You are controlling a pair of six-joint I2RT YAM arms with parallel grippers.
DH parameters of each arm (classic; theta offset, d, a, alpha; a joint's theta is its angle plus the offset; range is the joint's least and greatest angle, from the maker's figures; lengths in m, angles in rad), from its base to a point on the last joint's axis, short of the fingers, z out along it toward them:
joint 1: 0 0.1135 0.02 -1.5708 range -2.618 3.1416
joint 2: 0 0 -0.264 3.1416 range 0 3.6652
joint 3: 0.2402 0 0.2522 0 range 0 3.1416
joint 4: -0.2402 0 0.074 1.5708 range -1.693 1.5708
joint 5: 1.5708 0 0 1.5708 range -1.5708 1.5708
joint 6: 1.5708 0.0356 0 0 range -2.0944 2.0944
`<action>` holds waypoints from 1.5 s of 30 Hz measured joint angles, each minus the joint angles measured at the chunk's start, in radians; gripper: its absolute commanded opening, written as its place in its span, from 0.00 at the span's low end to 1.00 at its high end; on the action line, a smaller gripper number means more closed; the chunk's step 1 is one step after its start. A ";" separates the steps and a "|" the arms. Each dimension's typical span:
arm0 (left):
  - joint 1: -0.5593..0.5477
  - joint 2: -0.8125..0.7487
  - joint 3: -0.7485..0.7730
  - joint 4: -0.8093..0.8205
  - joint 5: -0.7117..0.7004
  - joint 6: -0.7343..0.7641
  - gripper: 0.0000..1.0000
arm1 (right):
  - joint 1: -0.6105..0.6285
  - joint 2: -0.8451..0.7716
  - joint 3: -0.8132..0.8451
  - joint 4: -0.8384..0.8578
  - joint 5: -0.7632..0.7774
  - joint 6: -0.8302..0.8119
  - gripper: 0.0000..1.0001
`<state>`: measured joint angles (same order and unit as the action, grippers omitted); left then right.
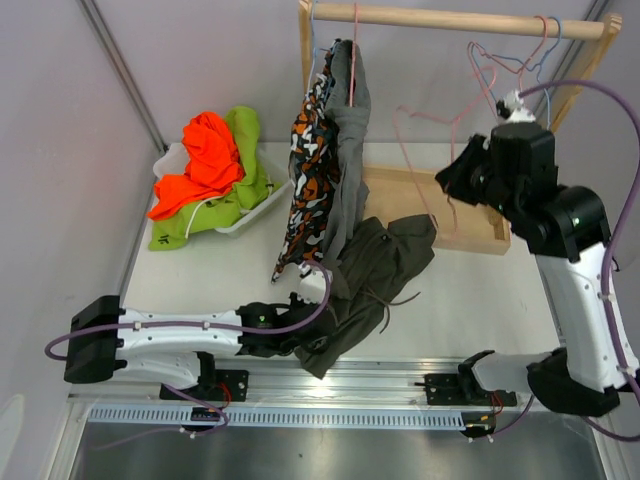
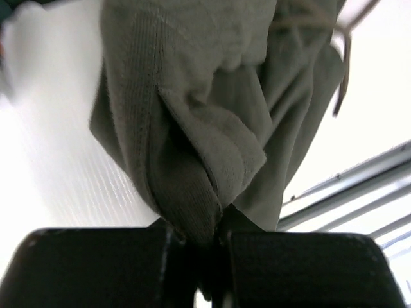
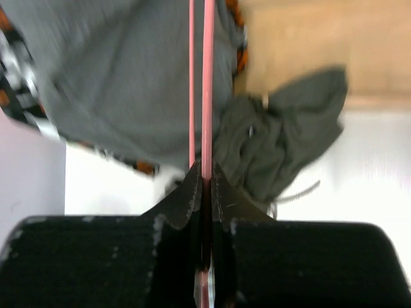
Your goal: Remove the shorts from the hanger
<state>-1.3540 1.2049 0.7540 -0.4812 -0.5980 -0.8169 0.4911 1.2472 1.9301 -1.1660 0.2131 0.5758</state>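
Dark grey shorts (image 1: 378, 268) lie crumpled on the table in front of the wooden rack. My left gripper (image 1: 306, 338) is shut on their near edge; the left wrist view shows a fold of the cloth (image 2: 192, 154) pinched between the jaws (image 2: 200, 239). My right gripper (image 1: 448, 186) is shut on a bare pink wire hanger (image 1: 408, 150), whose wire (image 3: 207, 77) runs out from between the jaws (image 3: 207, 183). Camouflage shorts (image 1: 310, 170) and lighter grey shorts (image 1: 350, 140) hang from the rod. Orange shorts (image 1: 205, 160) lie on lime green shorts (image 1: 245, 185).
A wooden rack with a top rod (image 1: 460, 18) and a base tray (image 1: 480, 235) stands at the back. Several empty wire hangers (image 1: 512, 58) hang at the rod's right end. A white tray (image 1: 250, 215) holds the orange and green shorts at left. A metal rail (image 1: 380, 375) runs along the near edge.
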 measured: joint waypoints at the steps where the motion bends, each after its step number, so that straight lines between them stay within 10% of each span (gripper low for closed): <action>1: -0.010 0.000 -0.009 0.000 0.002 -0.010 0.00 | -0.024 0.045 0.060 0.011 0.007 -0.017 0.00; 9: -0.063 0.000 -0.053 0.015 0.007 -0.066 0.00 | -0.171 0.250 0.393 0.018 0.000 -0.081 0.00; 22: -0.073 0.008 -0.076 0.106 0.027 -0.062 0.00 | -0.201 0.314 0.432 0.114 -0.011 -0.123 0.00; 33: -0.150 0.039 -0.035 0.050 0.006 -0.078 0.00 | -0.249 0.454 0.347 0.278 -0.018 -0.162 0.00; 39: -0.209 0.026 0.230 -0.258 -0.058 -0.138 0.00 | -0.263 0.246 -0.018 0.449 -0.024 -0.159 0.02; 40: -0.219 0.021 0.291 -0.318 -0.070 -0.146 0.00 | -0.267 0.208 -0.060 0.462 -0.027 -0.159 0.07; 41: -0.228 0.011 0.348 -0.360 -0.082 -0.151 0.00 | -0.268 0.159 -0.108 0.470 -0.031 -0.159 0.44; 44: -0.238 -0.019 0.504 -0.486 -0.113 -0.150 0.00 | -0.272 0.042 -0.195 0.472 -0.042 -0.153 0.99; 45: -0.239 -0.029 0.563 -0.532 -0.125 -0.142 0.00 | -0.273 0.011 -0.213 0.473 -0.045 -0.151 0.99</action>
<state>-1.5929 1.1759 1.3167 -1.0134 -0.7231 -0.9588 0.2180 1.2587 1.7168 -0.6926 0.1680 0.4252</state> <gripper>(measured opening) 0.039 0.861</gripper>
